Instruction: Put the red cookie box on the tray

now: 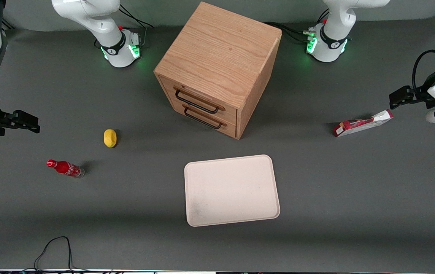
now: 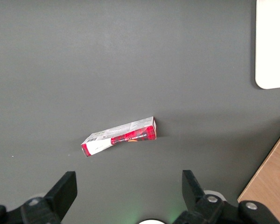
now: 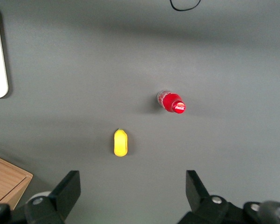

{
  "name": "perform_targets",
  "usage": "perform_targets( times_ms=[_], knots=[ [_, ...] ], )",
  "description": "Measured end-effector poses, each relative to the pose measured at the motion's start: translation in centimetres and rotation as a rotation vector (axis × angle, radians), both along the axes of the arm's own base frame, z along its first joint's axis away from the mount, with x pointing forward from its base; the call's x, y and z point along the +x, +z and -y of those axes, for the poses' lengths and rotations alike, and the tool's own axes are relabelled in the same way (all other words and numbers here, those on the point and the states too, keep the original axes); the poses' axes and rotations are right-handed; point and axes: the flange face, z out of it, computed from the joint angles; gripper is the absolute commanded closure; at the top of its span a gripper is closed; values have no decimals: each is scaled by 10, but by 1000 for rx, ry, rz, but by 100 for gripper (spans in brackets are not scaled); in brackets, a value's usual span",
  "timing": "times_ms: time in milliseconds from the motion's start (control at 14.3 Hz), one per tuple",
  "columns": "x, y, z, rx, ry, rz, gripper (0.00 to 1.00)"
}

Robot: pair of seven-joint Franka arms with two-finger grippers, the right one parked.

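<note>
- Gripper (image 2: 126, 196): fingers spread wide, holding nothing, poised high above the table (image 1: 354, 198) at the working arm's end.
- Red cookie box (image 2: 120, 136): lies on the table just ahead of the open fingers, well below them and untouched. It sits skewed to the line between the fingertips.
- Judgement: approach step. Rotate the wrist so the fingers straddle the box's narrow width, centre over its middle, then descend straight.
- Risk: a slim carton may slide or tip if one finger lands first.
- Tray (image 1: 232, 190): well apart from the gripper, toward the table's middle, nothing on it.
- Drawer cabinet (image 1: 217, 68): beside the carry path; lift clear before traversing.
</note>
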Motion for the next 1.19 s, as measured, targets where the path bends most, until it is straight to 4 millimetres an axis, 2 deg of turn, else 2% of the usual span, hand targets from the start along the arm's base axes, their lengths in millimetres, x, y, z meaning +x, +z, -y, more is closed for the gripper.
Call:
perform_targets(
  times_ms=[1188],
  knots=[
    [-3,17,2,-3,49,-3,0]
  ],
)
